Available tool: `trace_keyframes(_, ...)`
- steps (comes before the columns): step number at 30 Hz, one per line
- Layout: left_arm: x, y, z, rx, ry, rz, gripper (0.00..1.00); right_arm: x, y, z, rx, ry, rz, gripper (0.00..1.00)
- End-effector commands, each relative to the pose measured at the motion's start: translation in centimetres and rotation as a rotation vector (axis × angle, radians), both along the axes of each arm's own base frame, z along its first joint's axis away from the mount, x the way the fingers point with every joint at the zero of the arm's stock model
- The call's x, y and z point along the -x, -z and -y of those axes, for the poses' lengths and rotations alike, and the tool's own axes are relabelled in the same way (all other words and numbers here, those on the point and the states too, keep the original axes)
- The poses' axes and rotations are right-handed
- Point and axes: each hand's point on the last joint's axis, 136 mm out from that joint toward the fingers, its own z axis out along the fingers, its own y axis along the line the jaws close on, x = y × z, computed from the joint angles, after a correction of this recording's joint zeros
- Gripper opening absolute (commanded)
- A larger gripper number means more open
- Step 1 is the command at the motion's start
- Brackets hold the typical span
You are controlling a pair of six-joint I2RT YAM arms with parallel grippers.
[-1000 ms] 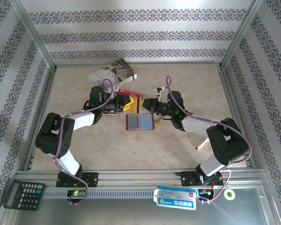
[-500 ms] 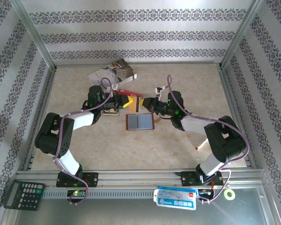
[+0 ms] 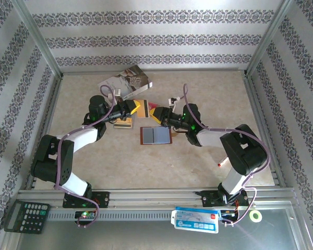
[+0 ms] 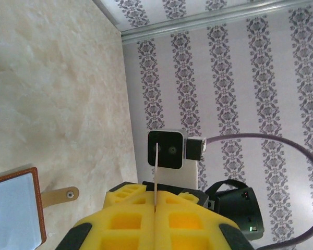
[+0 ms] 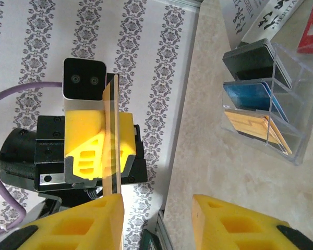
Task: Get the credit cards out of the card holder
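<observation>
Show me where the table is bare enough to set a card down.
Widest bare stretch: the near table between the card holder and the near rail. Also free: the far right corner, beyond the right gripper. Crowded: the far left-centre, where the booklet, the clear card stand and the left gripper with its credit card bunch together.

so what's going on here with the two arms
The arms meet above the table with one credit card between them. The left gripper is shut on it and the right gripper stands open beside it, so it looks like a hand-over. The brown card holder lies open on the table, and a clear rack nearby holds other cards.
</observation>
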Motion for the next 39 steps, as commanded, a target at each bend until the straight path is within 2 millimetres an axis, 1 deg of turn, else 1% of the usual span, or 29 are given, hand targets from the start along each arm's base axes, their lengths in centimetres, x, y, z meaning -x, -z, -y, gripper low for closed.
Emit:
trace_keyframes(1,-0.8,-1.2,-1.0,0.039,-0.072,0.032,0.00,0.2,-2.5,-1.4,-0.054,-0.039,0.071,0.39)
trace_keyframes(4,-0.8,-1.1,-1.2,0.035,-0.084,0.027,0.00,0.1,-2.8,-1.5,-0.056,-0.038,0.081,0.39)
trace_keyframes(11,-0.8,-0.9,-1.4,0.020,-0.094,0.023,0.00,0.0,-3.1,-1.6,-0.064,-0.037,0.090,0.34)
trace_keyframes(14,-0.8,-0.4,-1.8,0.001,-0.113,0.012,0.00,-0.2,-2.9,-1.1,-0.060,-0.011,0.091,0.34)
trace_keyframes(18,-0.7,-0.7,-1.8,-0.003,-0.111,0.020,0.00,-0.1,-2.6,-1.4,-0.059,-0.025,0.082,0.34)
trace_keyframes(23,-0.7,-1.1,-1.8,0.002,-0.109,0.028,0.00,0.0,-2.9,-2.2,-0.068,-0.047,0.086,0.28)
trace_keyframes(29,-0.6,-0.8,-1.8,-0.001,-0.106,0.017,0.00,-0.1,-3.3,-2.5,-0.076,-0.057,0.095,0.21)
trace_keyframes(33,-0.5,-0.7,-1.9,-0.005,-0.108,0.015,0.00,-0.2,-3.2,-2.4,-0.072,-0.055,0.094,0.11)
trace_keyframes(35,-0.6,-0.4,-2.1,-0.017,-0.117,0.008,0.04,-0.3,-2.9,-2.4,-0.064,-0.050,0.092,0.06)
trace_keyframes(37,-0.6,0.3,-2.7,-0.039,-0.134,-0.009,0.15,-0.4,-2.4,-2.3,-0.042,-0.046,0.092,0.01)
trace_keyframes(39,-0.6,1.3,-3.8,-0.071,-0.170,-0.036,0.23,-0.5,-1.9,-2.2,-0.015,-0.040,0.093,0.00)
